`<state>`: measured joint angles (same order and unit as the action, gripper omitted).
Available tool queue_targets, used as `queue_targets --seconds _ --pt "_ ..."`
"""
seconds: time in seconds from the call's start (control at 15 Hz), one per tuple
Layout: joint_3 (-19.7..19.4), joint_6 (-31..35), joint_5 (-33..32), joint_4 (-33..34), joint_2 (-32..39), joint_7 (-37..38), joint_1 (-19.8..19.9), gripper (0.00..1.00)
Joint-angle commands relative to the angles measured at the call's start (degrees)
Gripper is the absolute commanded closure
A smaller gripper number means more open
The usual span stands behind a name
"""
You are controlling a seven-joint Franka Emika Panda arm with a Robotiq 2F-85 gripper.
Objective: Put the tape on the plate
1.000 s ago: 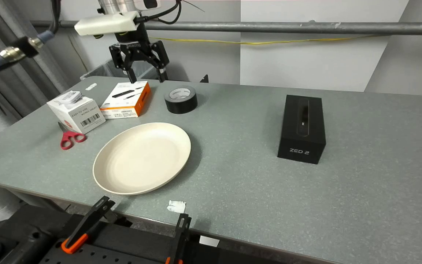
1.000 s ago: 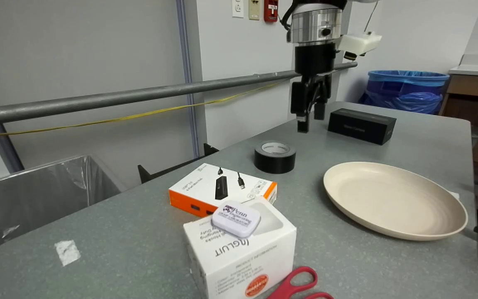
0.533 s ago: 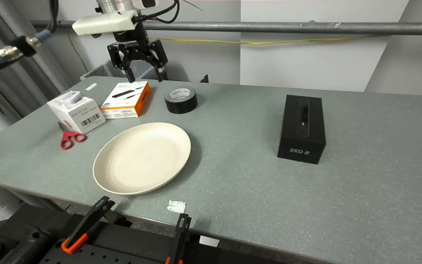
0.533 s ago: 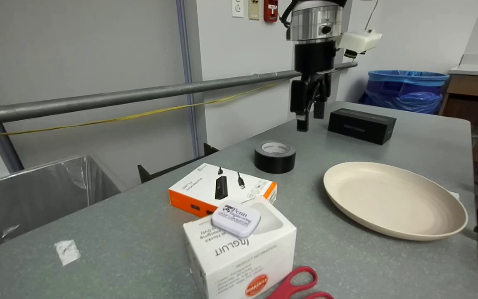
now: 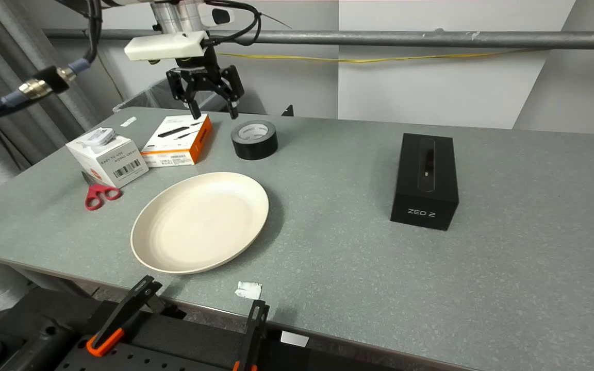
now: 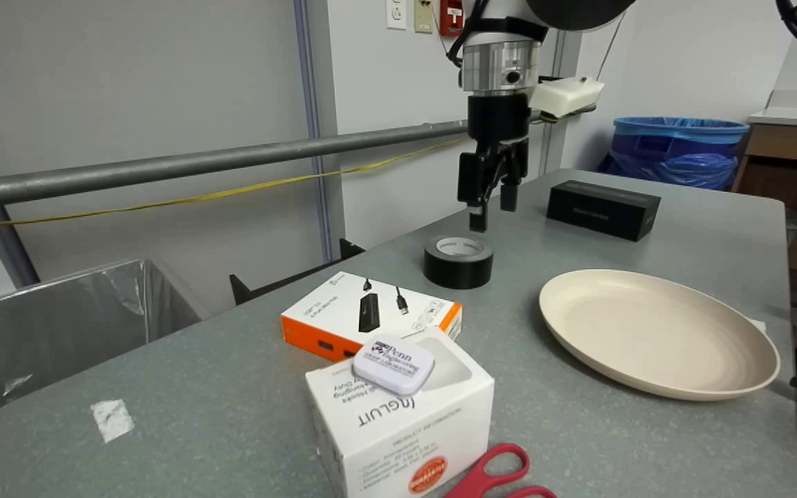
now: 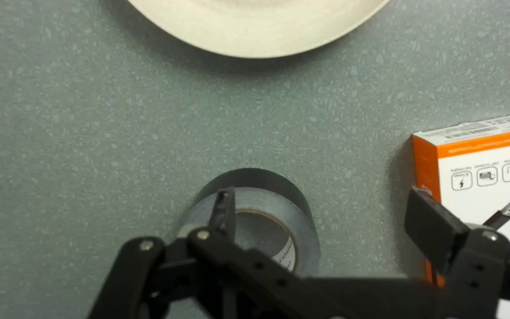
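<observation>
Currently, clear-lined bin [image 6: 80,315]: nine o'clock from the tape [image 6: 459,270] in an exterior view, where I put twelve at the top; liner seen, contents I can't tell
Orange-edged box [image 6: 371,311]: eight o'clock, near the tape; contents hidden; I could knock it, because in the wrist view one of my fingers [image 7: 434,228] overlaps it
White box [image 6: 405,443]: seven o'clock, a small tin [image 6: 394,364] on top; inside hidden
Tape: flat on the table [image 6: 218,401], not yet on the plate [image 6: 658,339]; going straight down may jam a finger onto its rim or into its hollow, since the wrist view has the roll off-centre between my fingers, towards nine o'clock
Gripper [image 6: 493,209]: one o'clock, above the table; fingers spread wide, grasping nothing; a shallow pinch could let the roll slip, I'd guess
Black box [image 6: 602,211]: two o'clock, well apart; inside hidden
Plate: towards four o'clock; nothing in it; a low carry might catch its raised rim and shove it towards the table edge, which lies near
Blue-bagged bin [image 6: 682,128]: two o'clock, far behind; contents hidden by the bag
</observation>
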<state>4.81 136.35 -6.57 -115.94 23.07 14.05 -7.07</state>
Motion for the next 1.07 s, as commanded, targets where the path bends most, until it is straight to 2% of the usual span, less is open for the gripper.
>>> queue_targets --seconds 0.0,0.73,0.8,0.87,1.0 --pt "-2.0 2.0 -0.4 6.3 6.6 3.0 -2.4 0.00" --pt "-6.6 1.5 0.2 19.6 20.4 9.1 -6.4 0.00" --pt "-6.6 1.0 0.5 20.8 21.3 9.0 -6.4 0.25" --pt "-6.7 0.9 0.6 21.9 22.2 9.2 -6.5 0.26" --pt "-6.9 0.1 1.1 23.9 23.7 9.6 -6.5 0.42"
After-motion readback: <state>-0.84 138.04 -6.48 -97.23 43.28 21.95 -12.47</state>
